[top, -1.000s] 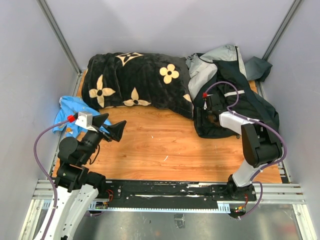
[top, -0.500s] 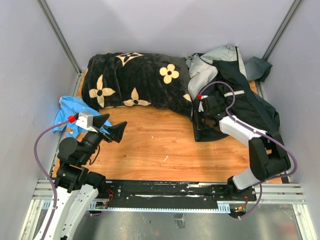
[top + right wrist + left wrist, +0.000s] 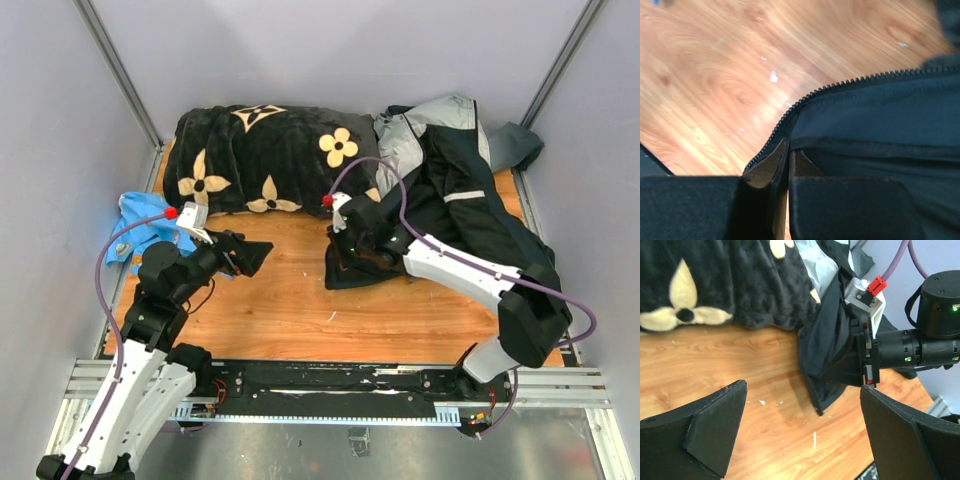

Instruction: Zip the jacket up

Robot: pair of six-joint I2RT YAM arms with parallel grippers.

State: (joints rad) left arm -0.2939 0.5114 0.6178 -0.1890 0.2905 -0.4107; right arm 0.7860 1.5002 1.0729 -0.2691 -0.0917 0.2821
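The jacket (image 3: 470, 190), dark navy and light grey, lies bunched at the back right. Its lower front corner (image 3: 345, 272) is stretched out leftward onto the wood. My right gripper (image 3: 342, 260) is shut on that corner, pinching the dark fabric (image 3: 880, 115) just beside the zipper teeth (image 3: 840, 85); in the right wrist view the right gripper (image 3: 789, 147) has its jaws pressed together. The left gripper (image 3: 250, 258) stands open and empty over bare wood, left of the corner. In the left wrist view the left gripper (image 3: 802, 390) faces the jacket's zipper edge (image 3: 812, 385).
A black plush blanket with cream flowers (image 3: 270, 160) fills the back left and touches the jacket. A bright blue cloth (image 3: 145, 225) lies at the left edge behind the left arm. Grey walls close in the table (image 3: 300, 310).
My right gripper has shut on the jacket's lower front corner and dragged it leftward toward the table's middle. The left arm has shifted slightly to the right, still open.
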